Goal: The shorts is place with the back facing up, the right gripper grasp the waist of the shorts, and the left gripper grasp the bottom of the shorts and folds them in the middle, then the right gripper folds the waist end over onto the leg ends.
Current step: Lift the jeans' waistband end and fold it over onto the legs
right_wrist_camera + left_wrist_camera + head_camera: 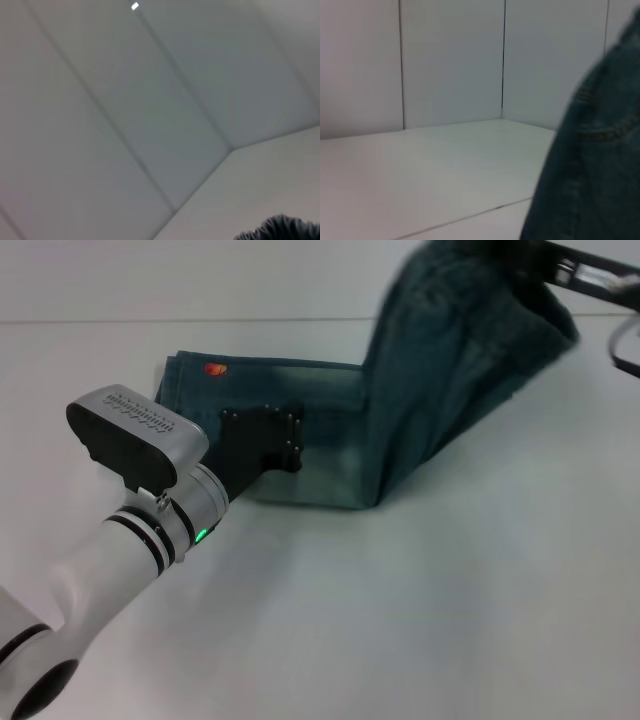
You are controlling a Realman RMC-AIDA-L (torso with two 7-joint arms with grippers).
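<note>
The blue denim shorts (440, 370) lie partly flat on the white table (450, 620), and their leg ends point to the left with a small red tag (214, 368) near that end. At the top right, my right gripper (562, 270) is shut on the waist end and holds it up in the air, so the cloth hangs in a steep fold. My left gripper (268, 445) rests over the flat part of the shorts. In the left wrist view the raised denim (595, 170) fills one side. A dark bit of fabric (285, 231) shows at the edge of the right wrist view.
White wall panels (450, 60) stand behind the table. A seam line (200, 322) runs across the table's far part. The bare tabletop stretches in front of and to the right of the shorts.
</note>
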